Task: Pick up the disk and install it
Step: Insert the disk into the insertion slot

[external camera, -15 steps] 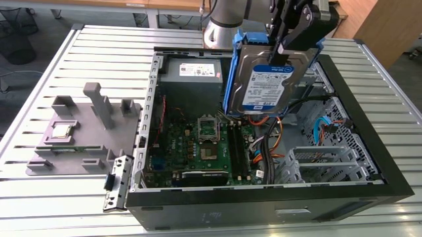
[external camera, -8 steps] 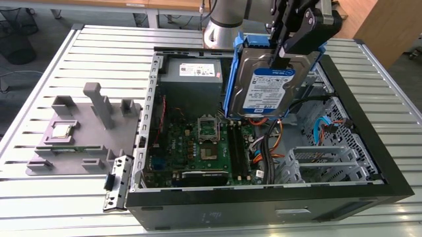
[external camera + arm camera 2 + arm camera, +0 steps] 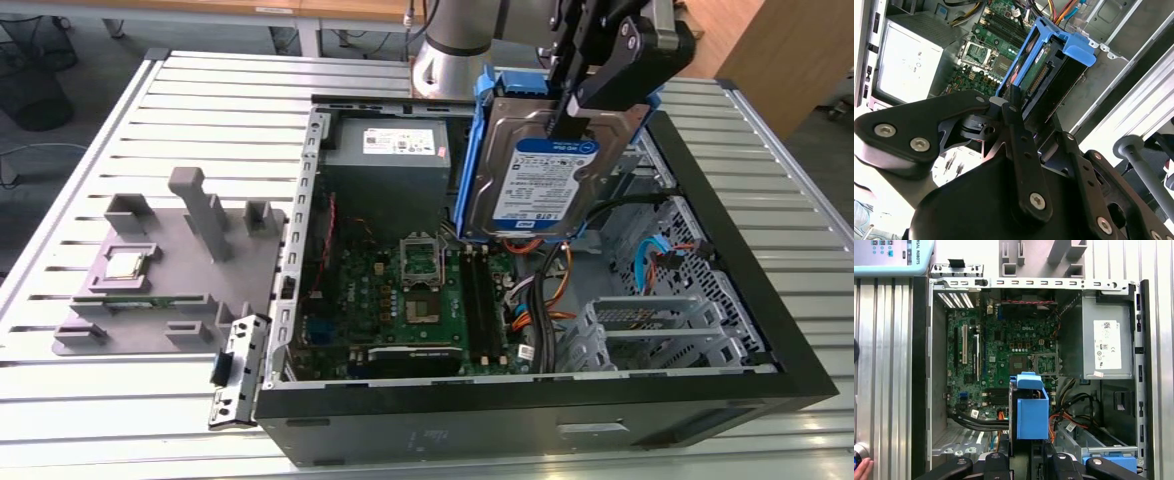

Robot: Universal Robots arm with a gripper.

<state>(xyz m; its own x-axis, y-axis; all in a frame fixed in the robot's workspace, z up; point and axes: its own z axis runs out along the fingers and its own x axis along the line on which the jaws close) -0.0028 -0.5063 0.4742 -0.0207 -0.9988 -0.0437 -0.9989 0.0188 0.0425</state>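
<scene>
Silver disk (image 3: 541, 190) clamped in gripper (image 3: 561, 125), over PC (image 3: 534, 430).

The gripper (image 3: 570, 118) grips the upper end of the disk (image 3: 541, 185) and holds it upright, label facing the camera, in the air above the open computer case (image 3: 534, 420). Below it lie the green motherboard (image 3: 400, 300) and, farther back, the grey power supply (image 3: 387, 150). A metal drive cage (image 3: 654, 325) sits in the case toward the exterior view's right. On the slatted table (image 3: 134, 400), at the exterior view's left, a grey fixture (image 3: 200, 290) carries a small square chip (image 3: 127, 265).
</scene>
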